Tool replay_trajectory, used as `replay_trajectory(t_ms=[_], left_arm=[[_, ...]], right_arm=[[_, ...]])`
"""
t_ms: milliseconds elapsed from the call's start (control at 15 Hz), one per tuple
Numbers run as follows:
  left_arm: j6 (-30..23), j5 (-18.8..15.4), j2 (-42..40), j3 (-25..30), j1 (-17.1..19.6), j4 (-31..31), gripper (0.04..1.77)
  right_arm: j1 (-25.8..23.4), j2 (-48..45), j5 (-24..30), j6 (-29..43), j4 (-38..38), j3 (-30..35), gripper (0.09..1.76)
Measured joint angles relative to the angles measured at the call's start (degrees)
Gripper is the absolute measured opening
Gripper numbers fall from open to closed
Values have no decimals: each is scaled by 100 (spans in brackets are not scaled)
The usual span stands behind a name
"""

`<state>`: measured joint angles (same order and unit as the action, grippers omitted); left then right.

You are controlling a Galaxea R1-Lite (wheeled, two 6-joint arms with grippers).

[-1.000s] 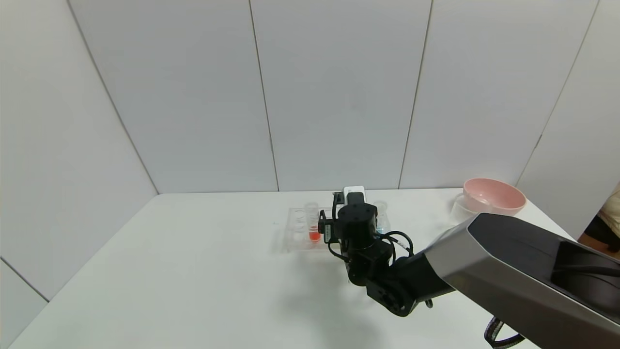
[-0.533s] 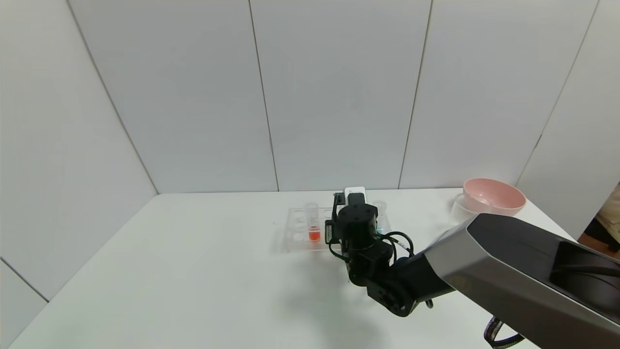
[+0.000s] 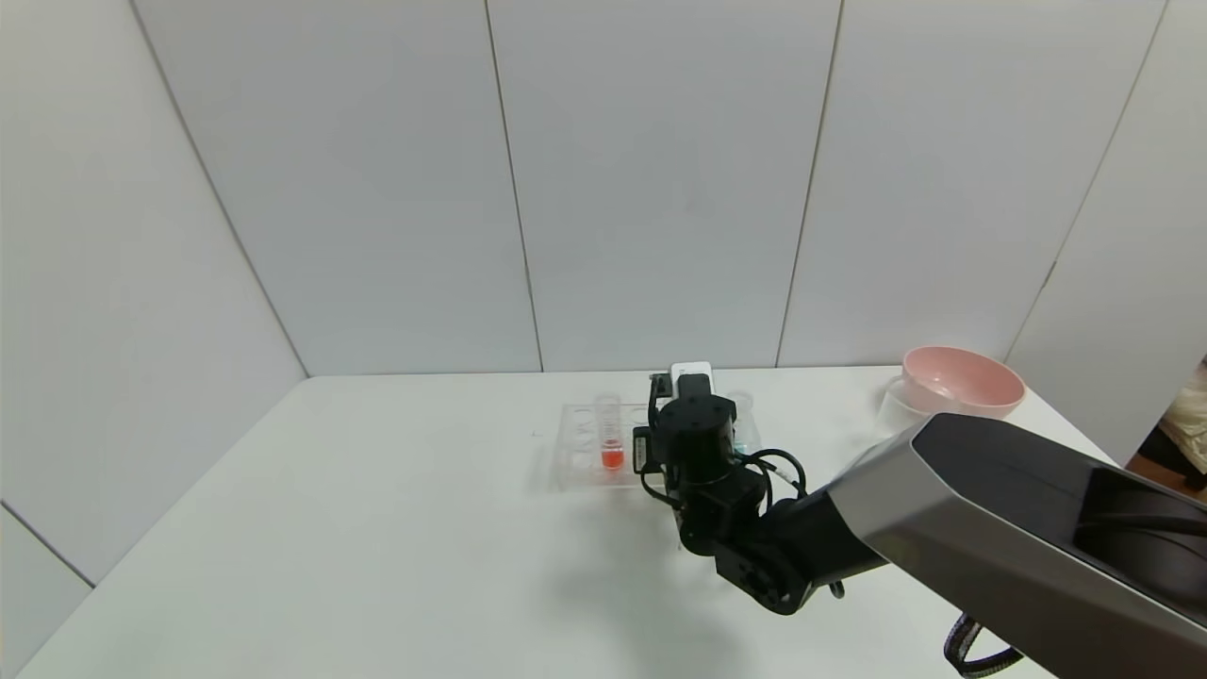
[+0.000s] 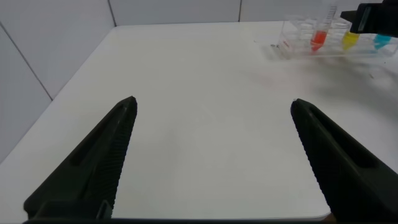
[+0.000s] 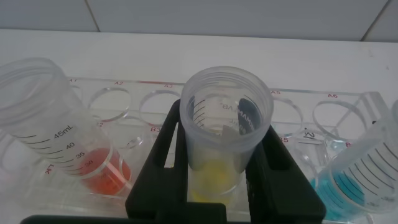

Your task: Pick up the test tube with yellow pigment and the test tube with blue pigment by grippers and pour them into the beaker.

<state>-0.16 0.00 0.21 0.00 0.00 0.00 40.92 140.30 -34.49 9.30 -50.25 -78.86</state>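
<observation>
The test tube with yellow pigment (image 5: 225,143) stands in the clear rack (image 5: 118,99), with yellow liquid at its bottom. My right gripper (image 5: 224,124) has a black finger against each side of it and is shut on it. In the head view the right gripper (image 3: 693,424) hangs over the rack (image 3: 580,443) and hides the yellow tube. The test tube with blue pigment (image 5: 367,174) stands beside it and shows partly in the head view (image 3: 745,429). The beaker (image 3: 894,407) stands at the far right by the pink bowl. My left gripper (image 4: 213,104) is open and empty, over the bare table.
A tube with red-orange liquid (image 3: 611,436) stands in the rack on the other side of the yellow one (image 5: 37,112). A pink bowl (image 3: 962,382) sits at the back right corner. From the left wrist view the rack with its three tubes (image 4: 323,37) is far off.
My right gripper has closed at the rack, and the red-orange tube has gone from leaning to upright. The left arm has not moved.
</observation>
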Motion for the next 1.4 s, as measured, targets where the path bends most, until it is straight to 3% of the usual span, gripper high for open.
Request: replay_trajectory(t_ms=[1400], left_arm=[[0,0,0,0,-2,0,176]], right_arm=[[122,-909,-5,-633,77,-41,58]])
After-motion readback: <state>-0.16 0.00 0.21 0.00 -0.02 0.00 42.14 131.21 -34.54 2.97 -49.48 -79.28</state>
